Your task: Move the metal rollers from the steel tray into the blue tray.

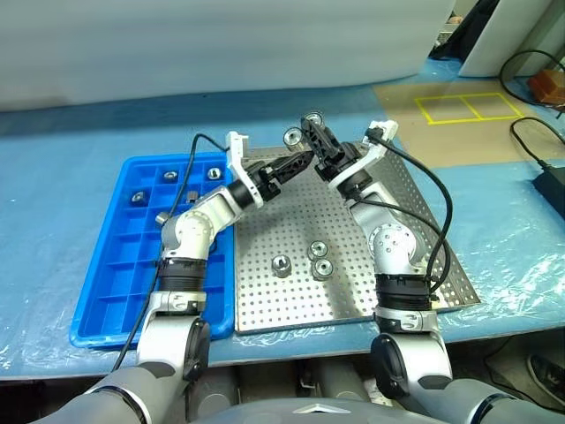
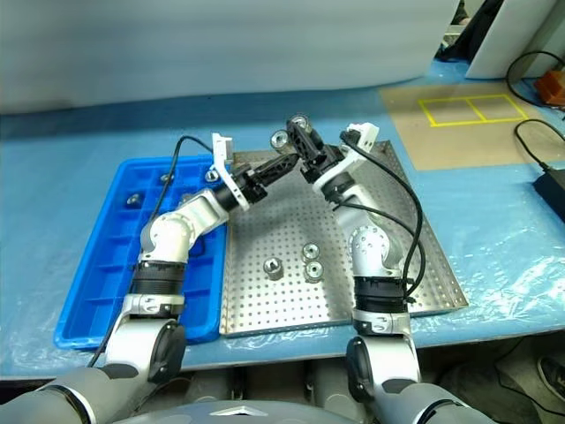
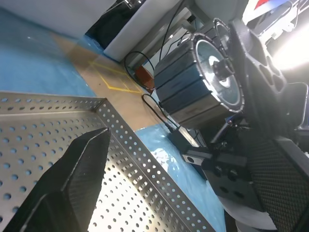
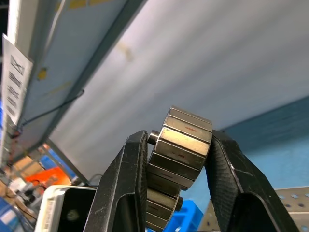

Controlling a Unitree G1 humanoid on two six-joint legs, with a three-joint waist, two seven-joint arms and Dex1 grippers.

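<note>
My right gripper [image 1: 311,129] is shut on a metal roller [image 4: 181,145], a shiny faceted cylinder held up above the far edge of the steel tray [image 1: 265,300]. The left gripper [image 1: 300,160] is open right beside it, one finger [image 3: 72,183] over the perforated floor and the held roller [image 3: 203,82] close in front. Three more metal rollers [image 1: 281,265] [image 1: 318,251] [image 1: 323,268] lie near the middle of the steel tray. The blue tray [image 1: 97,309] sits to its left, with several rollers [image 1: 139,197] in its far compartments.
Blue plastic sheeting [image 1: 512,256] covers the table around both trays. A black cable and box [image 1: 547,181] lie at the right edge. Yellow tape squares [image 1: 468,106] mark a brown patch at the back right. A pale wall [image 1: 221,44] runs along the back.
</note>
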